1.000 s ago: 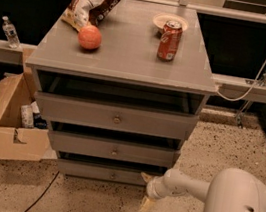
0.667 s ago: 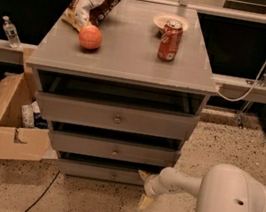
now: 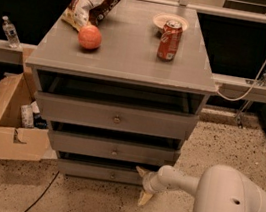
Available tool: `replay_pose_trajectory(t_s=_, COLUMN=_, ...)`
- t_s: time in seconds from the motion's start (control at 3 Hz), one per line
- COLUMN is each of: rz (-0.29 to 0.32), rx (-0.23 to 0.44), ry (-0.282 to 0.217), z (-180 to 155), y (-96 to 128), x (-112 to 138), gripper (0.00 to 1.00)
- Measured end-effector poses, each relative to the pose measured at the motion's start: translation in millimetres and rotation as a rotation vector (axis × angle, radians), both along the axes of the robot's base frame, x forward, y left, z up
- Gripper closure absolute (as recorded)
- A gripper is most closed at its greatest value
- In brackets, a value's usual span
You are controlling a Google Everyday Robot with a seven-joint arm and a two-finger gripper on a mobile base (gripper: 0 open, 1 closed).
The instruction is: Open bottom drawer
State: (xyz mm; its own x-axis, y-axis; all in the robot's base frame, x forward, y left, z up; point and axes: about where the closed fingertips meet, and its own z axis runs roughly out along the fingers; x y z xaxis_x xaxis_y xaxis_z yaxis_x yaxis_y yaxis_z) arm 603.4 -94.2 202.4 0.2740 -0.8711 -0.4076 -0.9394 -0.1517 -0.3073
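The tool edged left, beside the bottom drawer of three.

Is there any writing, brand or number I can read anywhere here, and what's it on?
Nothing is readable.
Red soda can: white lettering, blurred.
Snack bag: print blurred.
Water bottle: label too small.
Cardboard box: dark mark, illegible.
Gripper, at the bottom drawer's right end: no text visible.

matt grey cabinet top with a faint sheen. bottom drawer: flat matt grey front, small brass knob. smooth cream plastic gripper, fingers spread, at that drawer's right end. glossy metal soda can, crinkly shiny chip bag, plain brown cardboard box, rough speckled floor.
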Motion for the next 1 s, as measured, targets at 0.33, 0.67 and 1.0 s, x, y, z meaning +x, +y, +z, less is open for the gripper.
replay_pose_trajectory(t_s=0.33, rz=0.006, rx=-0.023, ry=-0.019, z=-11, y=9, x=15, gripper=0.00)
replay_pose_trajectory(t_s=0.67, rz=-0.010, rx=-0.063, ry=-0.028, z=-29, y=21, x=32, gripper=0.00)
replay_pose_trajectory(t_s=1.0, rz=-0.035, rx=-0.087, ry=-0.023, z=-44, y=29, x=47, gripper=0.00)
